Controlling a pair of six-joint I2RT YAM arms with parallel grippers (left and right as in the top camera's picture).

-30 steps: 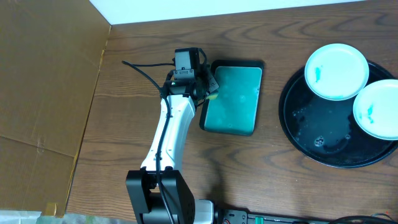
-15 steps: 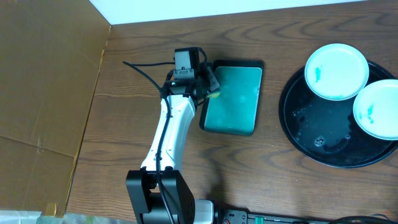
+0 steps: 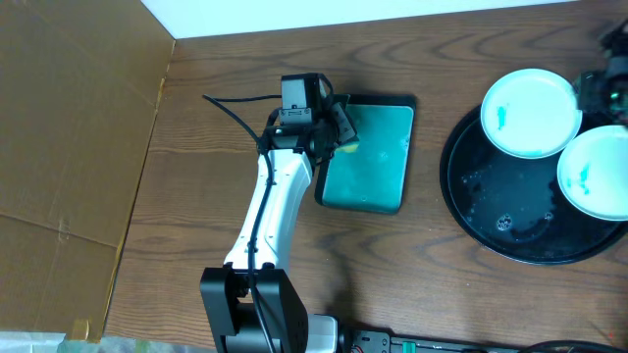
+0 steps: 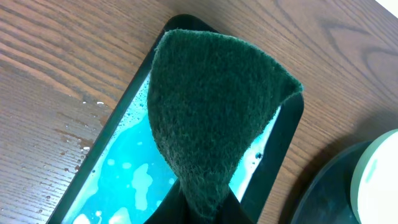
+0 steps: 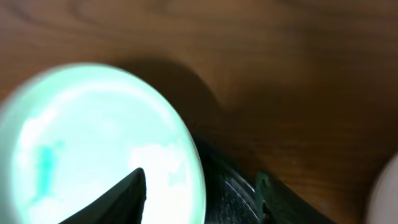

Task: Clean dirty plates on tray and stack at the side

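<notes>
Two dirty plates show on the round black tray: a far plate and a right plate, each with a teal smear. A third plate's edge shows at the right of the right wrist view. My left gripper is shut on a dark green scouring sponge and holds it over the teal tray. My right gripper is open at the far plate's right rim. In the right wrist view its fingers straddle that plate's edge above the black tray.
The rectangular teal tray holds foamy blue liquid, with drops on the wood beside it. A cardboard panel stands at the left. The black tray's rim and a plate show in the left wrist view.
My left gripper has shifted a little right, carrying the sponge over the teal tray. My right gripper has come into view at the top right, beside the far plate.
</notes>
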